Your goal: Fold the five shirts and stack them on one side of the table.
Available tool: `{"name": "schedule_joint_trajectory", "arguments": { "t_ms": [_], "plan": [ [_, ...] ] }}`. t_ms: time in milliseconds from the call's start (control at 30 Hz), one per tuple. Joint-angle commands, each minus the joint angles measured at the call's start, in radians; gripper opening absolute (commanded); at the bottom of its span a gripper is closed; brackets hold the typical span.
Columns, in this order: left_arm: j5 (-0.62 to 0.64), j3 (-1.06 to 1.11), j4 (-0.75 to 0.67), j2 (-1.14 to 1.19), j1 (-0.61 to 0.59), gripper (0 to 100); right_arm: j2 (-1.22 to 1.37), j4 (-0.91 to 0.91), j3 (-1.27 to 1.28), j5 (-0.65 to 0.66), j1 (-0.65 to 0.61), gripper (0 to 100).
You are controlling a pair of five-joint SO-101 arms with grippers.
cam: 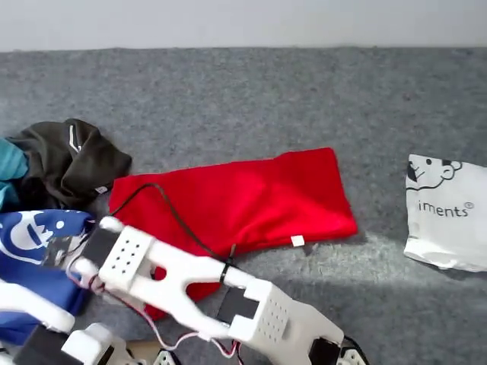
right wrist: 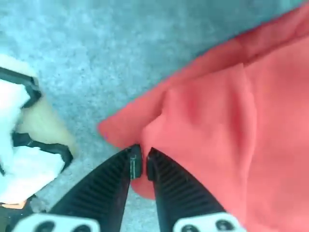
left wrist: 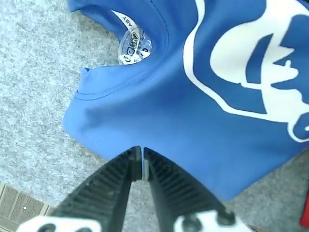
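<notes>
A red shirt lies partly folded in the middle of the grey table. My right arm stretches across its near edge. My right gripper is shut on the red shirt at a corner, where the cloth bunches into a fold. A blue shirt with a white print lies at the near left. My left gripper is shut, its tips a little above the hem of the blue shirt, below the collar label. I cannot see cloth between its fingers.
A dark olive shirt is crumpled at the left, with a teal shirt at the table's left edge beside it. A white printed plastic bag lies at the right. Bare grey table spans the far side.
</notes>
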Motion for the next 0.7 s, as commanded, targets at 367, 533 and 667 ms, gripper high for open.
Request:
{"name": "schedule_joint_trajectory", "arguments": {
  "t_ms": [367, 533, 667],
  "plan": [
    [0.000, -0.042, -0.011, -0.003, 0.006, 2, 0.047, 0.090, -0.041, 0.011, 0.081, 18.8],
    [0.000, -0.042, -0.011, -0.003, 0.006, 2, 0.022, 0.120, -0.038, 0.017, 0.183, 11.1],
    [0.000, -0.042, -0.011, -0.003, 0.006, 2, -0.039, 0.120, -0.026, 0.081, 0.217, 2.0]
  ]
}}
